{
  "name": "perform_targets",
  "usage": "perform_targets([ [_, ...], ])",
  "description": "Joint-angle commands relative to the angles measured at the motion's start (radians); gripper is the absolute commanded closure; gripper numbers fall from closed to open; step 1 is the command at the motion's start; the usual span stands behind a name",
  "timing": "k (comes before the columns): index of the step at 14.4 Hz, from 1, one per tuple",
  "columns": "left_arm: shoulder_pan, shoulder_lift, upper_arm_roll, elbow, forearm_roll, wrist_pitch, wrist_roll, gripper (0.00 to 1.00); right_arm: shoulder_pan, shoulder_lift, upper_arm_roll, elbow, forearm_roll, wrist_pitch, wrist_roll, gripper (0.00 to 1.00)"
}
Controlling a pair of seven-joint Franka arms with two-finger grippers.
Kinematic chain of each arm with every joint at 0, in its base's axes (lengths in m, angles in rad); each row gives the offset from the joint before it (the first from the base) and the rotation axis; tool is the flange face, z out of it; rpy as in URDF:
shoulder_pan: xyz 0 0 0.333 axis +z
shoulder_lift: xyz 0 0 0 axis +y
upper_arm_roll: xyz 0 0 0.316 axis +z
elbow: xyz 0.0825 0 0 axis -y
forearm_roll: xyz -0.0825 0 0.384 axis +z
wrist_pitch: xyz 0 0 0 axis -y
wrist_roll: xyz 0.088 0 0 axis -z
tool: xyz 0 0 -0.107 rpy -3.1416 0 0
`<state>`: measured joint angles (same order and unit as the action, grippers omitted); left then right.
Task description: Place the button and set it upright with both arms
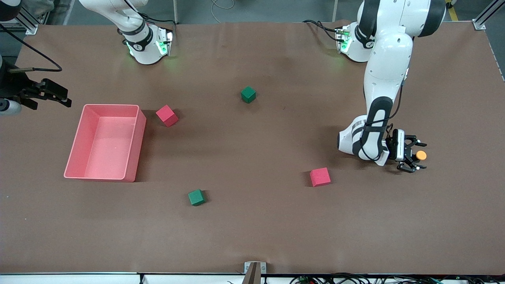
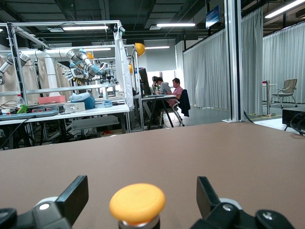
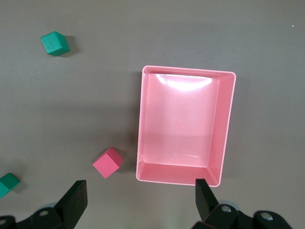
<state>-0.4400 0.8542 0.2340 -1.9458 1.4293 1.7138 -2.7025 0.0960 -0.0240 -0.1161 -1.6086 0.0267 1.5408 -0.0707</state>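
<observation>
At the front view's nine o'clock edge, the right arm's black two-finger tool (image 1: 46, 91) waits high over the brown tabletop (image 1: 252, 228), fingers spread wide and empty. Its wrist view looks straight down on the pink rectangular plastic bin (image 3: 143, 124), a red cube (image 3: 107, 162) and two green cubes (image 3: 55, 43). At three o'clock, the left arm's tool (image 1: 414, 155) lies low and level, fingers wide around the small orange-capped push-button (image 1: 421, 155) without touching it. Only the left wrist view shows the workshop: people seated at desks. No writing is legible.
</observation>
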Motion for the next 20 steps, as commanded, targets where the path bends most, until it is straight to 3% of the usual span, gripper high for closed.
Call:
perform_targets([
  [1,0.001,-0.072,-0.004,-0.012,0.010,-0.008,0.062,0.00,0.002,-0.028,-0.002,-0.030,-0.010,0.001,-0.009,0.00],
  [5,0.003,-0.161,-0.008,-0.007,-0.012,-0.008,0.212,0.00,0.002,-0.028,-0.002,-0.030,-0.010,0.001,-0.009,0.00],
  [7,0.010,-0.263,-0.022,0.007,-0.062,0.039,0.341,0.00,0.002,-0.028,-0.002,-0.030,-0.010,0.001,-0.009,0.00],
  [10,0.017,-0.383,-0.022,0.068,-0.229,0.170,0.618,0.00,0.002,-0.028,-0.002,-0.030,-0.010,0.001,-0.009,0.00],
  [14,0.018,-0.389,-0.021,0.234,-0.479,0.179,0.956,0.00,0.002,-0.028,-0.002,-0.030,-0.010,0.001,-0.009,0.00],
  [20,0.096,-0.455,-0.021,0.381,-0.866,0.178,1.471,0.00,0.002,-0.028,-0.002,-0.030,-0.010,0.001,-0.009,0.00],
])
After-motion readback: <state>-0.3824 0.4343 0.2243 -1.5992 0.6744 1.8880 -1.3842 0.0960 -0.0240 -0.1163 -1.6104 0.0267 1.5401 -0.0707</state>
